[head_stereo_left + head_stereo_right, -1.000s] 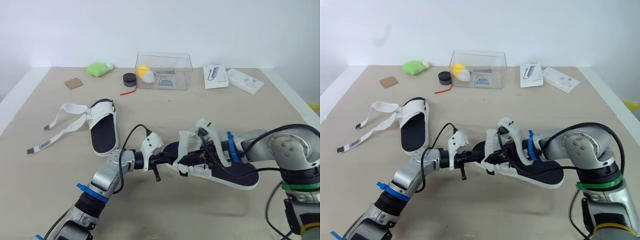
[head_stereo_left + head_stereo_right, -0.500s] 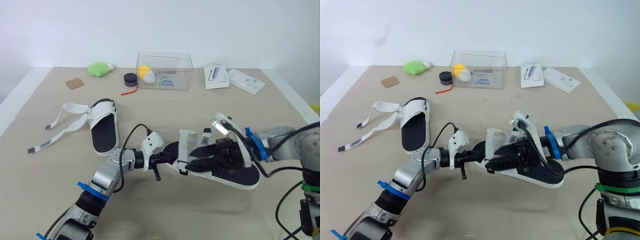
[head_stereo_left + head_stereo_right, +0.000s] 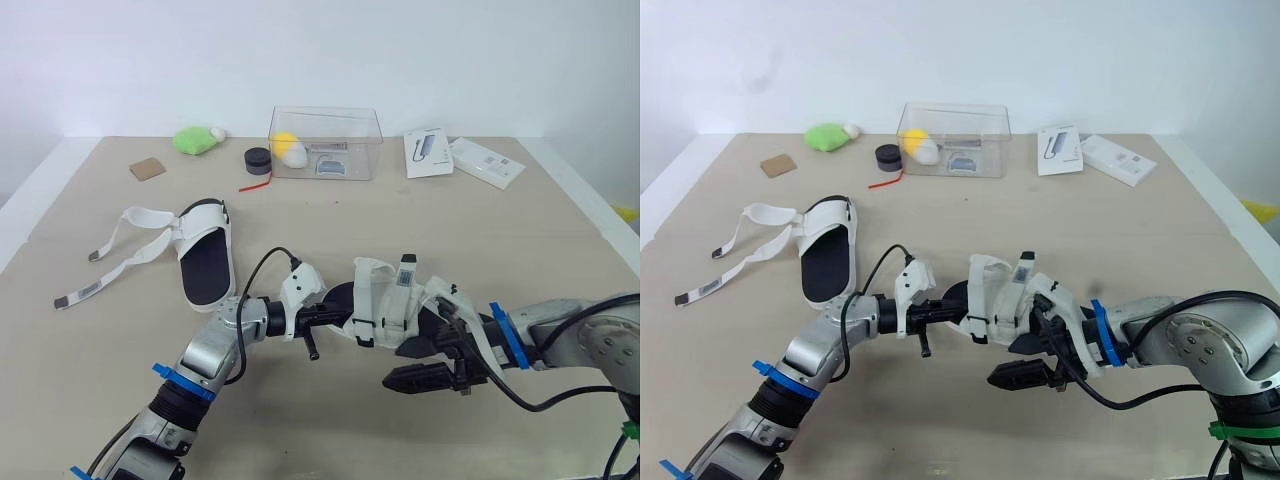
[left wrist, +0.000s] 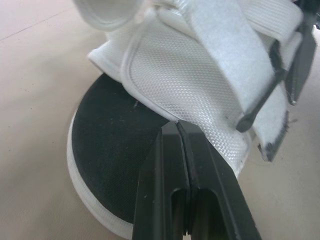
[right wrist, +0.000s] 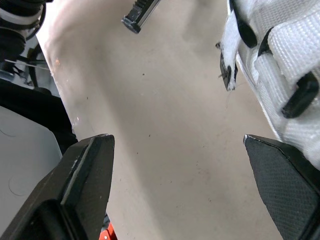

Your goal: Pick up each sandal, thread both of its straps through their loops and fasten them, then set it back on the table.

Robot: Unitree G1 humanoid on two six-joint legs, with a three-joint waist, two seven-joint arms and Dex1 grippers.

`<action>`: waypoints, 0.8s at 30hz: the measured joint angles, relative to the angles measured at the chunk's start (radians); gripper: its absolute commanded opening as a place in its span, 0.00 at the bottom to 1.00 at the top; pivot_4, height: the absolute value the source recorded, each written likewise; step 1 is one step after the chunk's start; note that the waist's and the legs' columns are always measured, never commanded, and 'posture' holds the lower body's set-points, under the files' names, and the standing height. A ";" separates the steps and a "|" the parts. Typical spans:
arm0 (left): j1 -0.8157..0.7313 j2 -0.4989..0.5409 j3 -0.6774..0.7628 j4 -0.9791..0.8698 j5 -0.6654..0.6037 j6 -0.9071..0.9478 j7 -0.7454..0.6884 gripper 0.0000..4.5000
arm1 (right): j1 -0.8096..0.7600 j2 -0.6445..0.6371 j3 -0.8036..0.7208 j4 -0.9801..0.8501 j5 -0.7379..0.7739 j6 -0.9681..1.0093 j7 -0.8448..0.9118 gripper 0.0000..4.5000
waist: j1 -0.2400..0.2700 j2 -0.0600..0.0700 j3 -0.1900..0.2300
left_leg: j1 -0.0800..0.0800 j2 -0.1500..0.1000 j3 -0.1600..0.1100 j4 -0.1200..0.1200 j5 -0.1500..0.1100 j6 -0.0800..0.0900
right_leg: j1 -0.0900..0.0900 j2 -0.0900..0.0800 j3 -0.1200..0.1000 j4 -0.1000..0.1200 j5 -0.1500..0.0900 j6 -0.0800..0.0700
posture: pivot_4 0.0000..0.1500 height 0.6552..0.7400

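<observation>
At the middle of the table (image 3: 420,230) the left gripper (image 3: 335,318) is closed tight; its two black fingers (image 4: 175,165) press together, tips pinching the edge of the white mesh upper of the near sandal (image 3: 382,305) at the toe end, where the dark footbed meets the fabric; the left arm reaches in low from the near left, forearm angled forward and to the right, the gripper pointing right along the sandal.

The right gripper (image 3: 395,365) is spread wide and has hold of nothing; in the right wrist view its fingers (image 5: 85,170) stand far apart over bare tabletop, with the sandal's white webbing just beside one of them; the right arm comes in from the right edge, elbow bent, forearm lying low and running leftward, the gripper pointed toward the left one and sitting just beside the sandal's near side.

We see white straps wrapped across the near sandal's upper and a strap end (image 3: 405,272) sticking up; whether they are fastened, and whether the sole rests on the table, we cannot tell.

The second sandal (image 3: 205,262) lies flat well to the left, its loose straps (image 3: 148,213) trailing out leftward; a clear box (image 3: 325,140) stands at the far side.
</observation>
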 measured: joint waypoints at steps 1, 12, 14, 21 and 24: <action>0.000 0.001 0.001 0.000 0.000 0.000 0.000 0.00 | -0.004 0.003 0.007 0.001 -0.009 -0.005 0.006 0.99 | 0.000 0.000 0.000 | 0.000 0.000 0.000 0.000 0.000 0.000 | 0.000 0.000 0.000 0.000 0.000 0.000 | 1.00 1.00; 0.010 0.007 0.010 -0.008 0.000 0.004 0.003 0.00 | -0.031 0.161 0.034 0.039 -0.108 -0.036 -0.077 0.99 | 0.000 0.000 0.000 | 0.000 0.005 0.001 0.004 0.000 0.000 | 0.000 0.006 0.001 0.001 0.003 -0.004 | 1.00 1.00; 0.010 0.006 0.009 -0.009 0.000 0.004 0.002 0.00 | -0.032 0.166 0.043 0.043 -0.113 -0.040 -0.084 0.99 | 0.001 0.000 0.000 | 0.000 0.005 0.001 0.004 0.000 0.000 | 0.000 0.006 0.001 0.001 0.003 -0.004 | 1.00 1.00; 0.010 0.007 0.012 -0.009 0.000 0.005 0.003 0.00 | -0.031 0.244 0.053 0.045 -0.125 -0.025 -0.142 0.88 | 0.000 0.000 0.000 | 0.000 0.005 0.002 0.004 0.000 0.000 | 0.000 0.006 0.002 0.001 0.003 -0.004 | 1.00 1.00; 0.007 0.006 0.011 -0.006 0.000 0.005 0.001 0.00 | -0.033 0.272 0.046 0.046 -0.127 -0.019 -0.168 0.63 | 0.001 0.000 0.000 | 0.000 0.006 0.001 0.004 0.000 0.000 | 0.000 0.006 0.002 0.002 0.003 -0.004 | 1.00 1.00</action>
